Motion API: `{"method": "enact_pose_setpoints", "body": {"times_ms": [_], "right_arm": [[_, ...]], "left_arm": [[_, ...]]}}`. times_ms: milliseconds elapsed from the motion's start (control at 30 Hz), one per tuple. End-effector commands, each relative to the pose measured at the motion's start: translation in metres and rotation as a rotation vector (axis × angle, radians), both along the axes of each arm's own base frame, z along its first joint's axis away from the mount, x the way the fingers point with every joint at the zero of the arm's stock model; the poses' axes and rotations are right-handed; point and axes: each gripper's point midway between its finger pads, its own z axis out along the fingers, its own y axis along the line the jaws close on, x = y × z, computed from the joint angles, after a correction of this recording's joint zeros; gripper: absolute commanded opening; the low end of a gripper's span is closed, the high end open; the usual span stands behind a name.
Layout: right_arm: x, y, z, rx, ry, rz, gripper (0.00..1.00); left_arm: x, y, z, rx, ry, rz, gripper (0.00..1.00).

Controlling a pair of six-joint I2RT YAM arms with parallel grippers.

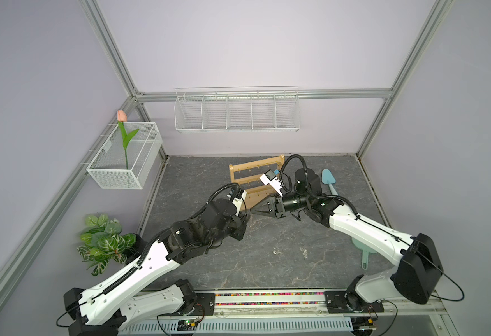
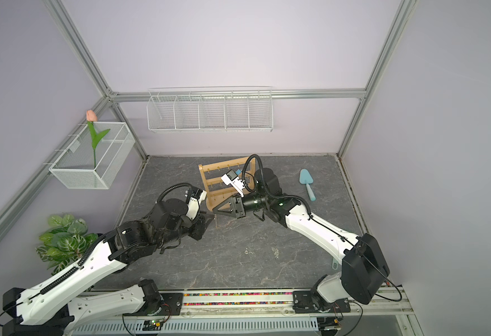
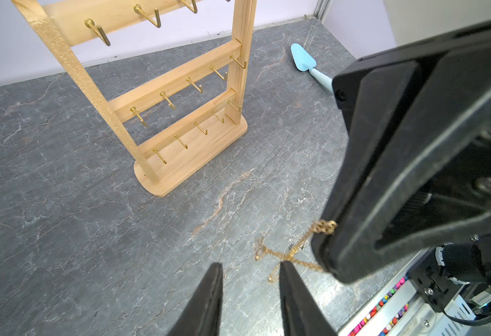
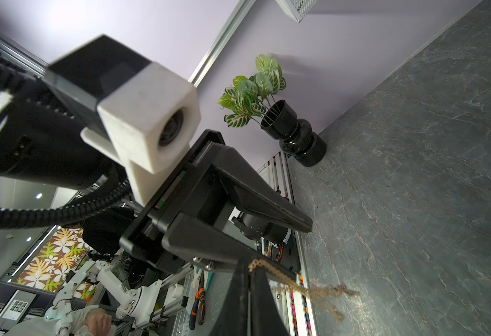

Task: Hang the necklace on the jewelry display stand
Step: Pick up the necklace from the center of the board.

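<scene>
Now, gold necklace [image 3: 324, 227] in right hand [image 4: 248, 266]

1. Pale lilac walls [image 1: 253, 43] close the cell on three sides, edged by aluminium frame bars [image 1: 109, 49]. The light is even, with no hard shadows.
2. A dark grey marbled tabletop [image 1: 267, 270] spreads under and around the left gripper [image 3: 250, 263] and the right gripper [image 2: 215, 210].
3. Beyond both grippers and higher up, a white wire wall basket [image 1: 237, 112] hangs on the back wall (five compartments).
4. Out past the left gripper, a white mesh basket [image 1: 113, 176] on the side wall holds a pink tulip [image 1: 121, 115]. Behind that gripper stands a leafy plant [image 1: 104, 241] in a black vase [image 4: 296, 136].
5. Past the right gripper's outer side, a light blue trowel [image 2: 305, 176] lies on the tabletop.
</scene>
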Motion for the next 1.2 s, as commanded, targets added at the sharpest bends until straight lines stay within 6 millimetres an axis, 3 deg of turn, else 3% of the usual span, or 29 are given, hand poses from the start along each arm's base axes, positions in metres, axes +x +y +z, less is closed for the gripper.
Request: {"method": "enact_pose_setpoints", "body": {"times_ms": [0, 433, 700, 1167], "right_arm": [[-0.005, -0.003, 0.022, 0.059, -0.032, 0.02, 0.07], [-0.005, 0.0, 0.021, 0.058, -0.011, 0.033, 0.07], [0.001, -0.003, 0.013, 0.01, -0.001, 0.022, 0.07], [-0.004, 0.004, 0.015, 0.03, 0.007, 0.043, 0.07]], "left_arm": [[0.006, -0.003, 0.009, -0.006, -0.041, -0.001, 0.34], [0.007, -0.011, 0.008, -0.003, -0.041, -0.024, 0.32], [0.002, 0.001, 0.008, 0.009, -0.037, -0.012, 0.3], [0.006, -0.004, 0.008, -0.006, -0.044, -0.011, 0.3]]}}
